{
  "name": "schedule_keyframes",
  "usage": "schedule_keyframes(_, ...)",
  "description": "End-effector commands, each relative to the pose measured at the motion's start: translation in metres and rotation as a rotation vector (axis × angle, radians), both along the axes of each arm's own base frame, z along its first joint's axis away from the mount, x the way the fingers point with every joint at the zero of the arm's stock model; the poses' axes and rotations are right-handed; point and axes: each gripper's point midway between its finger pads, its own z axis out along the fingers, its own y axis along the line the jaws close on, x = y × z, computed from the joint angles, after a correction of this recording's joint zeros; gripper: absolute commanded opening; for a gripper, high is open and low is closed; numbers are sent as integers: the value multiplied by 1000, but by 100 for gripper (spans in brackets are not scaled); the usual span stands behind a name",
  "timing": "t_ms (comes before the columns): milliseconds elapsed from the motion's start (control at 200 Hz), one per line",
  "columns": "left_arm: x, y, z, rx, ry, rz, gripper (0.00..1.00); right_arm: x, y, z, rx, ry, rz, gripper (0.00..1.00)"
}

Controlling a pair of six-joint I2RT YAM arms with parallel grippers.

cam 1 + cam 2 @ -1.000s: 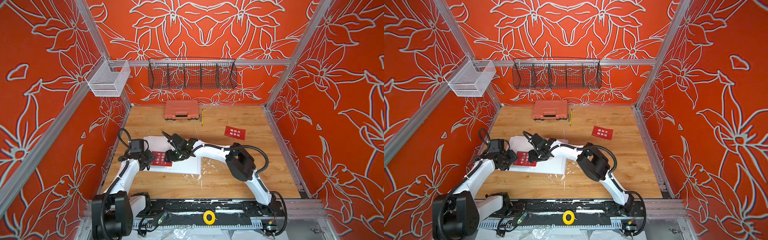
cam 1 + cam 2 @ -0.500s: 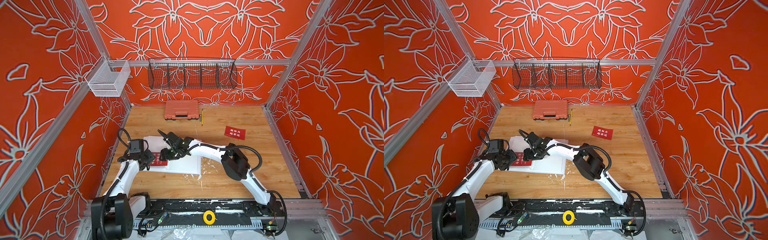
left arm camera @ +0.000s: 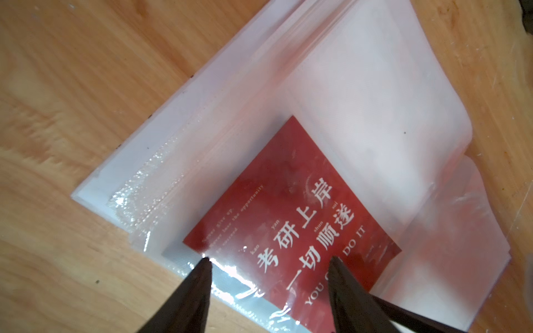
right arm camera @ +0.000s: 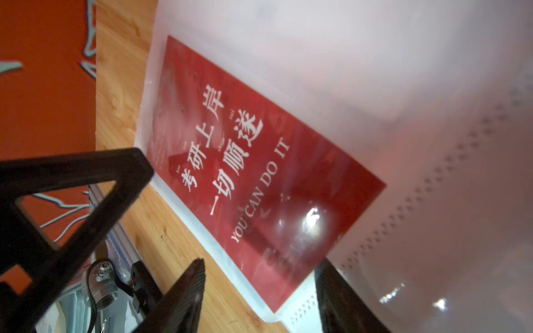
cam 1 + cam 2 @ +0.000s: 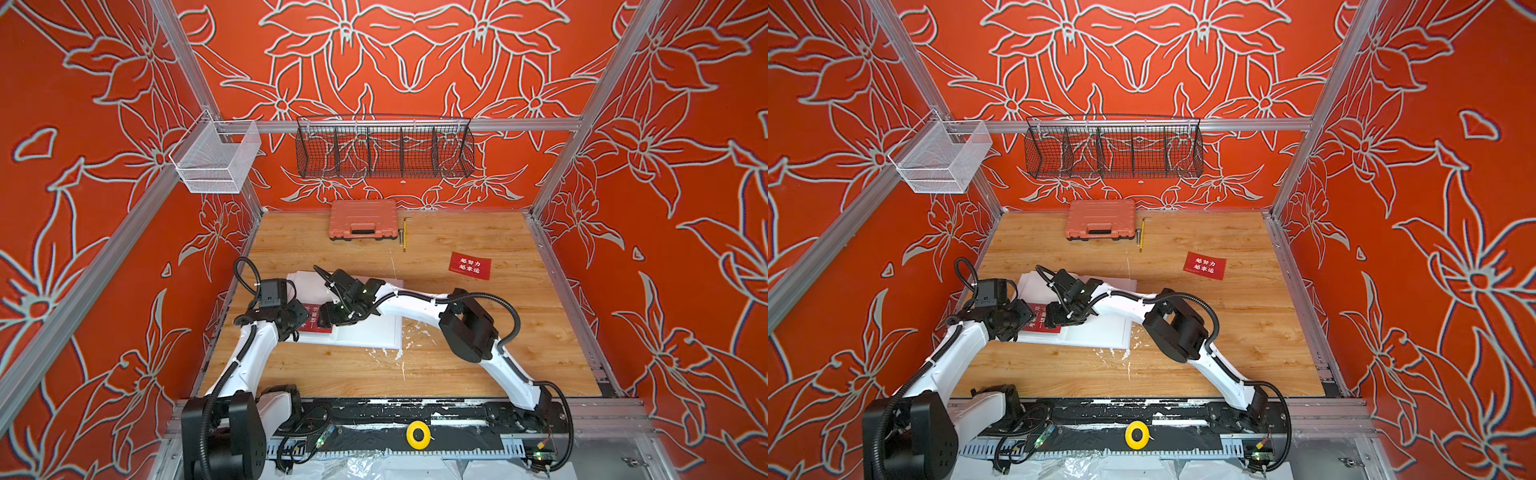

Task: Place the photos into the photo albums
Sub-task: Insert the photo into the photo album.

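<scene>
The right gripper (image 4: 259, 268) has slid left across the photo album (image 5: 365, 332). Only the wrist views show the clear sleeve over the red photo (image 3: 291, 219). Both grippers stand half-open and grip nothing; the right gripper has its tips on that sleeve.

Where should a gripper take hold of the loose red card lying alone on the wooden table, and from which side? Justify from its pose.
Its near long edge, approached from above on the robot's side. The red card lies flat on the table with nothing close by, so probably only an edge can be lifted and pinched; that edge faces the arms.
</scene>
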Motion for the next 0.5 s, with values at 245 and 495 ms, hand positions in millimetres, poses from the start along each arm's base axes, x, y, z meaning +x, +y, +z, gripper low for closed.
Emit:
schedule_keyframes(245,-6,10,23,65,-33,14,69,42,-101,50,26,-92,-147,64)
schedule_keyframes(495,2,0,45,148,-46,-36,70,74,-193,50,-7,-102,-291,64)
